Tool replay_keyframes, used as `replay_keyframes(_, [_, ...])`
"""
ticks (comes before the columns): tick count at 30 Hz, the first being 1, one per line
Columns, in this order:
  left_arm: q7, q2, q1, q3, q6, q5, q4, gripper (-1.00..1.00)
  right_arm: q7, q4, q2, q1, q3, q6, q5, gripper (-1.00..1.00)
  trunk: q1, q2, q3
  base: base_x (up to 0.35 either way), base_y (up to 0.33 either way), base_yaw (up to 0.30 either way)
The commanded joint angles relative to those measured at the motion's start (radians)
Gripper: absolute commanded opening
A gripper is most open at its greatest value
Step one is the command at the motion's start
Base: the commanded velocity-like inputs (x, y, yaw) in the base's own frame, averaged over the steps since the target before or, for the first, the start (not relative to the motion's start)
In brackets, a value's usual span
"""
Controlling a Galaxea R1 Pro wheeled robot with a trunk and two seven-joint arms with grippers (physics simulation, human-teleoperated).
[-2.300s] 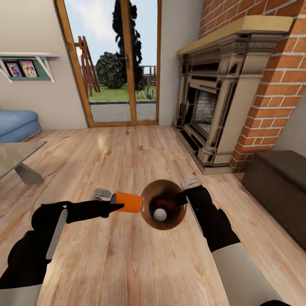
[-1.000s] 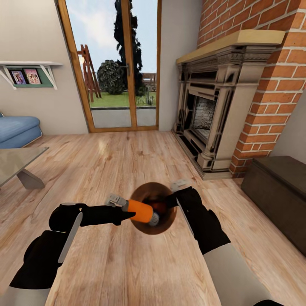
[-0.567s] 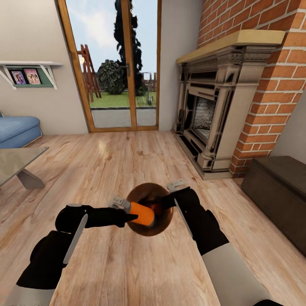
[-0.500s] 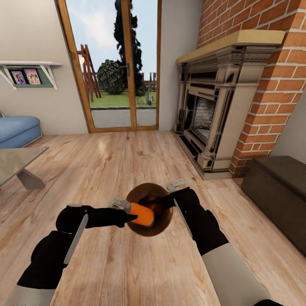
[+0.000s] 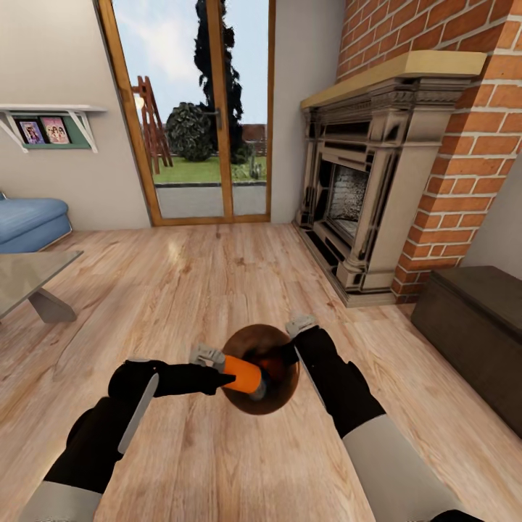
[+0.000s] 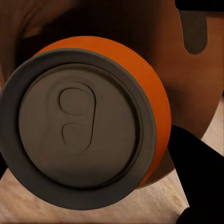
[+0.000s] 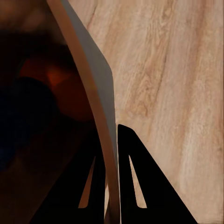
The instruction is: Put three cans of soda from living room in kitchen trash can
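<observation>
Orange, smooth-walled can of soda (image 5: 245, 374) with a dull grey ringed lid lies clamped in the left gripper (image 5: 221, 371), tilted over the glossy brown mouth of the round tash can (image 5: 284, 377), whose thin rim the right gripper (image 7: 111, 186) pinches.

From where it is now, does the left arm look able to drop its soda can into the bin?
Probably yes. The left gripper holds the soda can tilted over the bin's open mouth, nothing between them. The right gripper pinches the bin's far rim, off to the side.
</observation>
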Motion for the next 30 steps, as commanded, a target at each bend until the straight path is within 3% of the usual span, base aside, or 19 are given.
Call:
replay_keyframes(1, [0.006, 0.0, 0.0, 0.002, -0.024, -0.047, 0.007, -1.0, 0.011, -0.094, 0.0, 0.0, 0.001, 0.003, -0.08, -1.0, 0.0, 0.0, 0.0, 0.0, 0.0, 0.0])
replay_keyframes(8, [0.011, -0.007, -0.001, 0.002, -0.04, -0.048, 0.026, -1.0, 0.011, -0.094, 0.0, 0.0, 0.032, 0.003, -0.11, -1.0, 0.0, 0.0, 0.0, 0.0, 0.0, 0.0])
replay_keyframes(9, [0.011, -0.008, -0.001, 0.002, -0.04, -0.047, 0.027, 1.0, 0.011, -0.094, 0.0, 0.0, 0.034, 0.003, -0.11, -1.0, 0.0, 0.0, 0.0, 0.0, 0.0, 0.0])
replay_keyframes(30, [0.012, -0.008, -0.001, 0.003, -0.04, -0.044, 0.02, 1.0, 0.011, -0.094, 0.0, 0.0, 0.038, 0.003, -0.113, -1.0, 0.0, 0.0, 0.0, 0.0, 0.0, 0.0])
